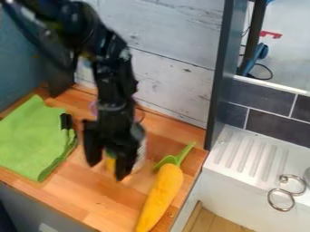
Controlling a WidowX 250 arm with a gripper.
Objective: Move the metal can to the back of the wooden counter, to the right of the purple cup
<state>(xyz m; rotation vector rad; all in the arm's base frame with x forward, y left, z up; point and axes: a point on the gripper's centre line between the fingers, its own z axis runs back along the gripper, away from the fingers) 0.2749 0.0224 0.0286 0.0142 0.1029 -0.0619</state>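
Carrot (161, 195) lies tip toward the camera, right of the fingers (92, 145) in view. They gape wide, apparently empty, before a half-hidden pale thing (142, 152)

The cloth (33, 138) lies left and the carrot (161, 195) right on the counter (82, 195), left of the sink (242, 183).

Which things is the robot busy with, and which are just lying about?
Nearest the gripper:
a pale thing, partly hidden behind it; I can't tell what it is

Just lying about:
green cloth
yellow carrot with green leaves
metal rings
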